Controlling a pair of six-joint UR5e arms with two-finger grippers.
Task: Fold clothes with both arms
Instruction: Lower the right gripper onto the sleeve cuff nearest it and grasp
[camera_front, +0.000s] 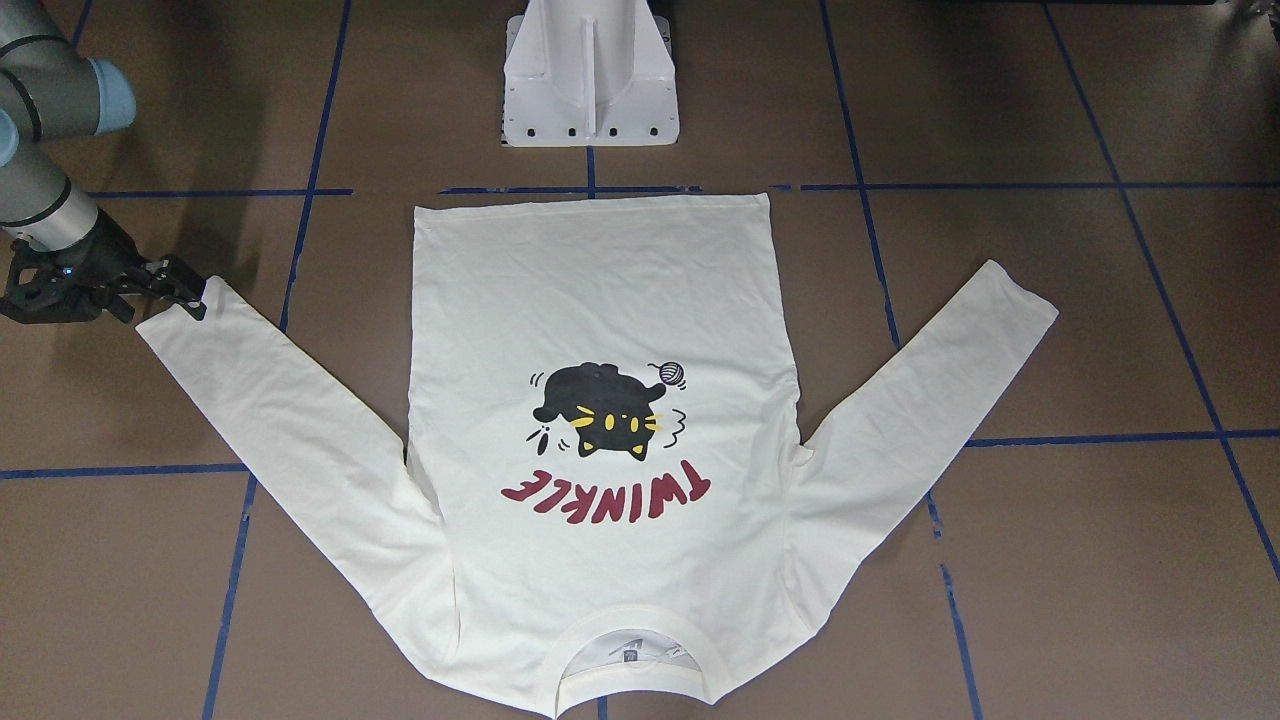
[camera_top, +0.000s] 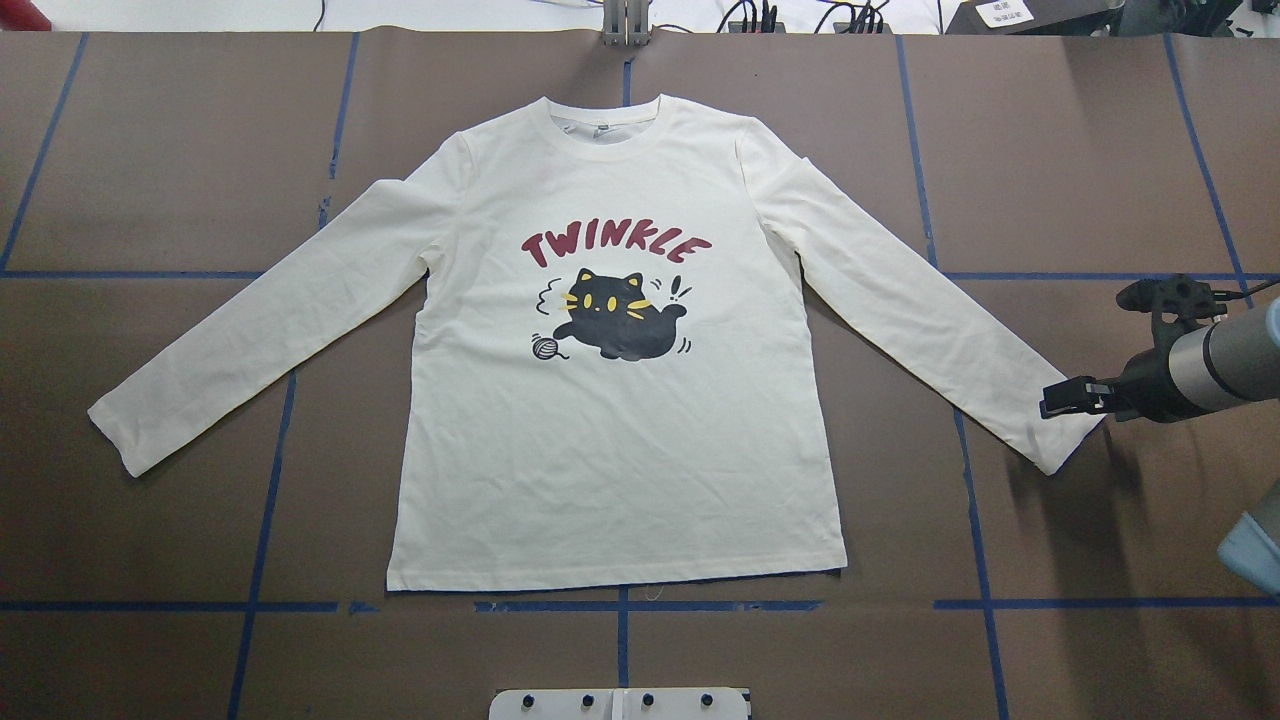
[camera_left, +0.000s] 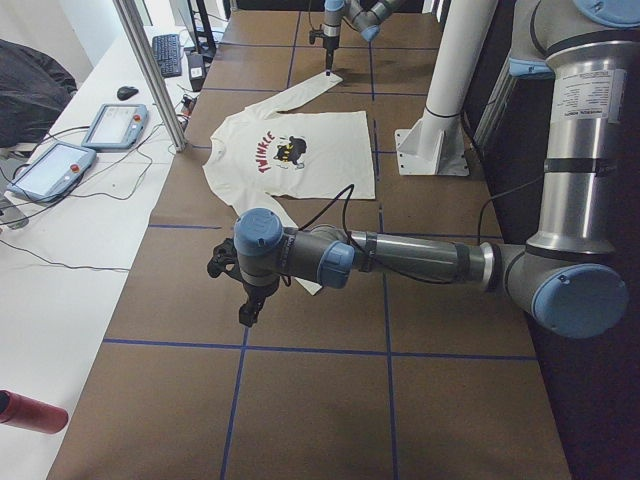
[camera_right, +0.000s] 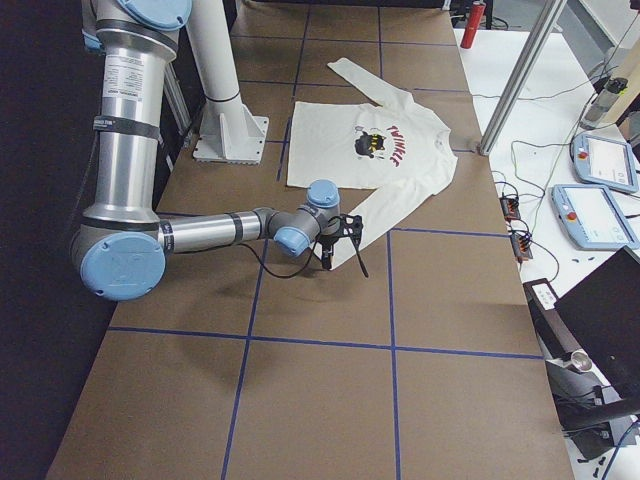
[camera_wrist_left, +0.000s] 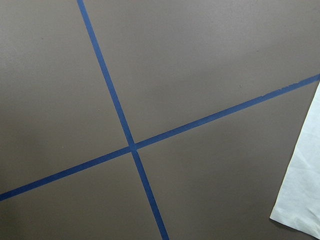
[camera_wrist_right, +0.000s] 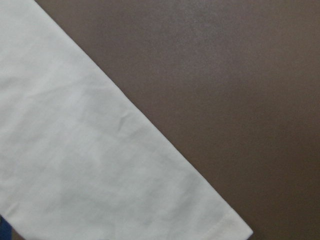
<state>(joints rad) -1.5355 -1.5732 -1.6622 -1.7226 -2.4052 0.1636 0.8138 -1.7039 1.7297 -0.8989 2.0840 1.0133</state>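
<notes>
The cream-white shirt (camera_top: 620, 450) lies flat on the brown table, cat print and red "TWINKLE" up, both sleeves spread out; it also shows in the front-facing view (camera_front: 600, 300). My right gripper (camera_top: 1065, 398) hovers at the cuff of the sleeve (camera_top: 1040, 440) on my right, its fingers apart and holding nothing; it also shows in the front-facing view (camera_front: 185, 295). The right wrist view shows that cuff (camera_wrist_right: 100, 175) lying flat. My left gripper (camera_left: 248, 310) shows only in the exterior left view, beside the other cuff (camera_wrist_left: 305, 190); I cannot tell if it is open.
The white pedestal base (camera_front: 590, 80) stands at the shirt's hem side. Blue tape lines (camera_wrist_left: 132, 146) cross the table. A white side bench with teach pendants (camera_left: 50, 170) and a metal post (camera_left: 150, 70) lies beyond the collar side.
</notes>
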